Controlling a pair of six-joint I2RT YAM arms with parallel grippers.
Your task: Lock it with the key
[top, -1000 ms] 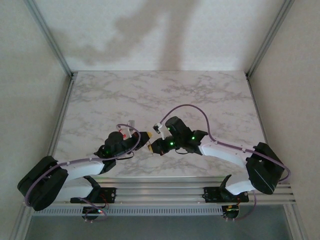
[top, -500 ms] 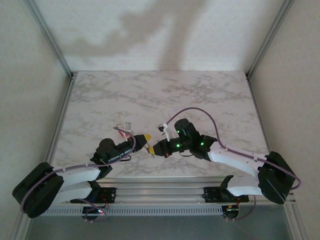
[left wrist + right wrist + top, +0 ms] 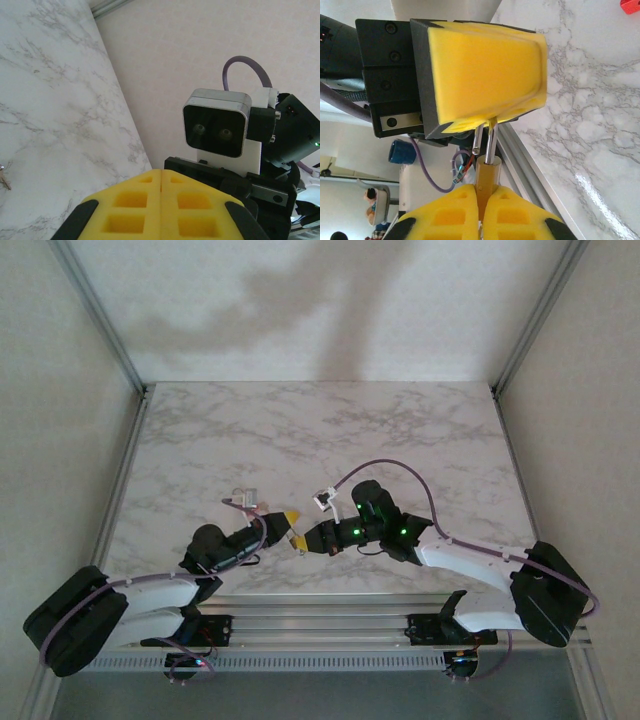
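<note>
A brass padlock (image 3: 489, 175) hangs in the air between my two grippers, above the near middle of the marble table (image 3: 330, 430). My right gripper (image 3: 481, 192) is shut on its brass body. Its steel shackle (image 3: 491, 142) stands open, with one leg pulled out of the body. My left gripper (image 3: 490, 117) is shut on the shackle's top. From above, the left gripper (image 3: 290, 516) and right gripper (image 3: 305, 540) meet tip to tip at the padlock (image 3: 297, 531). A small metal piece (image 3: 3, 178) lies on the table; I cannot tell whether it is the key.
The right wrist camera (image 3: 216, 131) sits just beyond my left gripper (image 3: 161, 172). A red thing (image 3: 631, 5) lies on the marble at the frame's corner. The aluminium rail (image 3: 330, 615) runs along the near edge, and white walls close in the sides.
Both arms have risen, their elbows swinging outward. The grippers stay joined at the padlock, which has risen with them.
</note>
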